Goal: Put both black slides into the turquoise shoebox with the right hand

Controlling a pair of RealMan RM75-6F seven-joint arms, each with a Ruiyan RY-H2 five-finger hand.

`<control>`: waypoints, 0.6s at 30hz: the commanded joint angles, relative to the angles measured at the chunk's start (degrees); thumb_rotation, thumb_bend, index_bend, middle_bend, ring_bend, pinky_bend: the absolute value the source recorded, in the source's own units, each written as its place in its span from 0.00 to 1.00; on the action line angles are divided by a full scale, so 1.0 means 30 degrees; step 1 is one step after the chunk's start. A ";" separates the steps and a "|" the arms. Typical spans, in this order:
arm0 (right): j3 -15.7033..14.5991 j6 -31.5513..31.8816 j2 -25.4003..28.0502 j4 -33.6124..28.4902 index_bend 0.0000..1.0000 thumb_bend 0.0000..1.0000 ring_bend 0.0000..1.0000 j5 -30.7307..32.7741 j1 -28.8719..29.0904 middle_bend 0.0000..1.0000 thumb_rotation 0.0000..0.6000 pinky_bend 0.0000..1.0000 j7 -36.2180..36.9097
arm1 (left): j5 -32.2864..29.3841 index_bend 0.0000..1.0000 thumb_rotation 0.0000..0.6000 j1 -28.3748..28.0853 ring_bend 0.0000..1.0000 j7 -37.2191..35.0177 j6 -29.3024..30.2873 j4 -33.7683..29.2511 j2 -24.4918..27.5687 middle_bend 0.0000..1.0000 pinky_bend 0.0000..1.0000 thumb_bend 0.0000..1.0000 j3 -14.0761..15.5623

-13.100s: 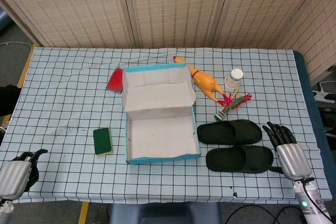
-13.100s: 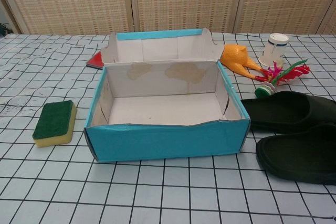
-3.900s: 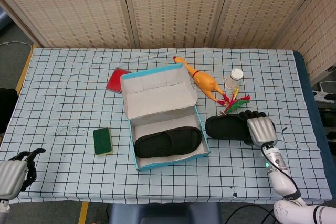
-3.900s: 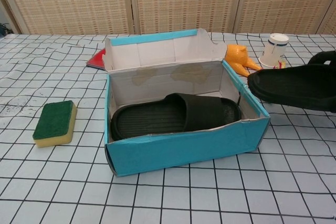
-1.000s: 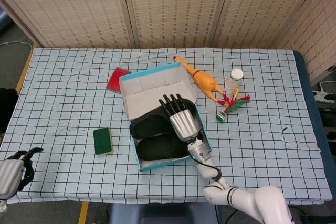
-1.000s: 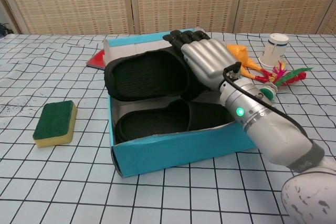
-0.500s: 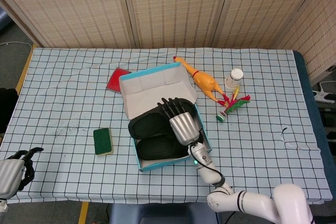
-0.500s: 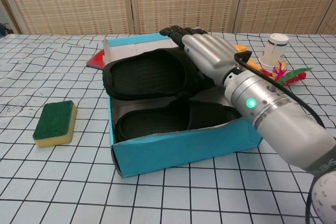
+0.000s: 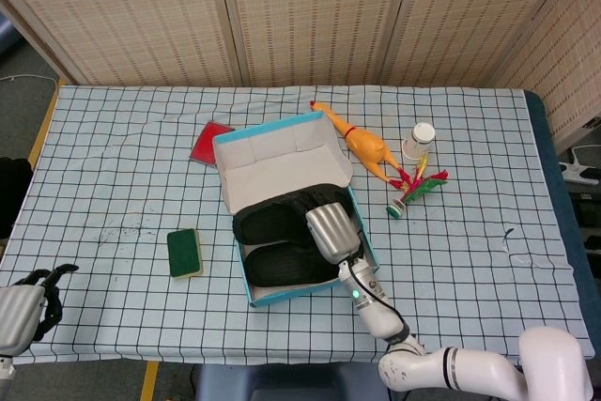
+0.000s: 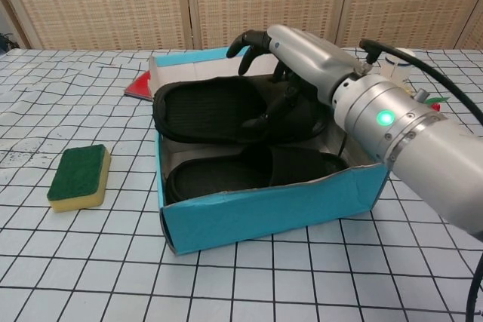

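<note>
The turquoise shoebox (image 9: 282, 297) (image 10: 264, 213) stands mid-table with its lid folded back. One black slide (image 9: 282, 265) (image 10: 249, 175) lies flat on the box floor. The second black slide (image 9: 268, 223) (image 10: 211, 111) lies tilted on top of it, at the back of the box, at rim height. My right hand (image 9: 329, 229) (image 10: 302, 54) hovers over the second slide's strap end. Its fingers are spread and arched above the slide, and only the thumb lies near the strap. My left hand (image 9: 23, 312) rests at the table's near left corner, holding nothing.
A green and yellow sponge (image 9: 184, 252) (image 10: 77, 176) lies left of the box. A red flat item (image 9: 210, 143) sits behind the box's left corner. A rubber chicken (image 9: 362, 145), a white cup (image 9: 419, 141) and a feathered toy (image 9: 413, 190) lie to the back right.
The right hand has loosened its grip on the second slide and lifted, fingers spreading. That slide has sunk a little lower into the box. The left hand has not moved.
</note>
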 commanded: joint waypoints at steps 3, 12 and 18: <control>-0.0069 0.0514 -0.1055 0.1711 0.57 0.13 0.41 -0.0418 0.0338 0.54 1.00 0.57 -0.0024 | -0.0037 0.26 1.00 -0.0016 0.31 -0.0024 -0.0042 -0.0013 0.0015 0.24 0.53 0.53 -0.0006; -0.0361 0.0511 -0.2645 0.4593 0.71 0.24 0.53 -0.0709 0.0820 0.64 1.00 0.69 0.0192 | -0.0009 0.26 1.00 -0.0003 0.32 -0.0065 -0.0036 -0.0018 0.0040 0.24 0.53 0.53 0.0024; -0.0756 0.0349 -0.3224 0.5821 0.73 0.25 0.54 -0.0788 0.0851 0.65 1.00 0.69 0.0079 | 0.0067 0.26 1.00 0.0000 0.32 -0.0127 0.0006 -0.0021 0.0062 0.24 0.53 0.53 0.0034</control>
